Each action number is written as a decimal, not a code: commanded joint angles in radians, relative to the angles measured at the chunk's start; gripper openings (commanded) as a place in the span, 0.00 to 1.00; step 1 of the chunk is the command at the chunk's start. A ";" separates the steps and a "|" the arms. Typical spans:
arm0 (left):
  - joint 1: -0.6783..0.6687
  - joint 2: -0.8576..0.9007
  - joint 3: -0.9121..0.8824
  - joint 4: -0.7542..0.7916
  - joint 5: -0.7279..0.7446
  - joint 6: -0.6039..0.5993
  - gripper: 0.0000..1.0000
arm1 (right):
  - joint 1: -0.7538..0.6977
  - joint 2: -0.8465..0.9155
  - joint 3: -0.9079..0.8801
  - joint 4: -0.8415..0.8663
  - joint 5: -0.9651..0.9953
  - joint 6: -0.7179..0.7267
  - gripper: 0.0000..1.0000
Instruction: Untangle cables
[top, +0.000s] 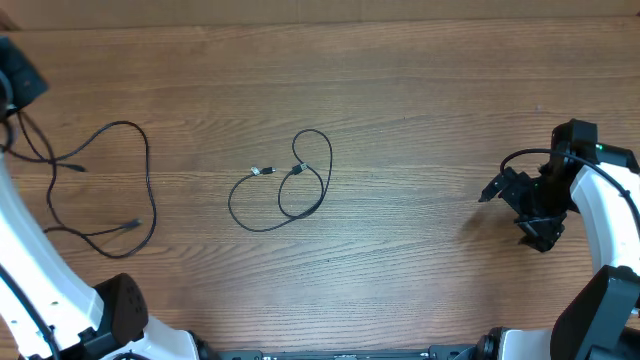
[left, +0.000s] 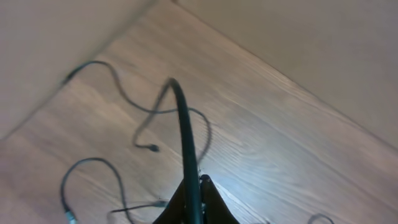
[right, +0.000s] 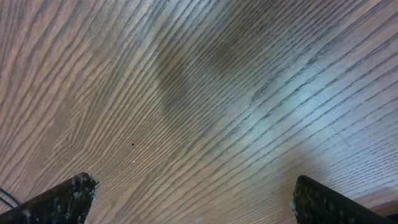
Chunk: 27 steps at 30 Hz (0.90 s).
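Right claw (right: 193, 186) gaped wide, empty, at right edge of tabletop (top: 400, 80) | left claw (left: 194, 202): grip indiscernible | sound practice was pinching mid-tabletop cable (top: 328, 165) beside its plug (top: 268, 171), easing loops apart.

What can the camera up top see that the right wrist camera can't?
Only the overhead view shows the cables: a middle cable looped over itself and a left cable lying in bigger loops. Only the right wrist view shows the right end effector from close up, its fingers spread wide apart with nothing between them, and the fine wood grain. Both views show the wooden table.
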 joint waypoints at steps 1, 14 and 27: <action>0.053 -0.014 0.010 0.004 -0.016 0.019 0.04 | -0.002 0.003 -0.010 0.006 -0.005 -0.006 1.00; 0.086 -0.005 0.008 0.005 -0.013 0.002 0.04 | -0.002 0.003 -0.010 0.006 -0.005 -0.006 1.00; 0.085 0.006 0.008 -0.002 -0.006 0.001 0.04 | -0.002 0.003 -0.010 0.005 -0.006 -0.006 1.00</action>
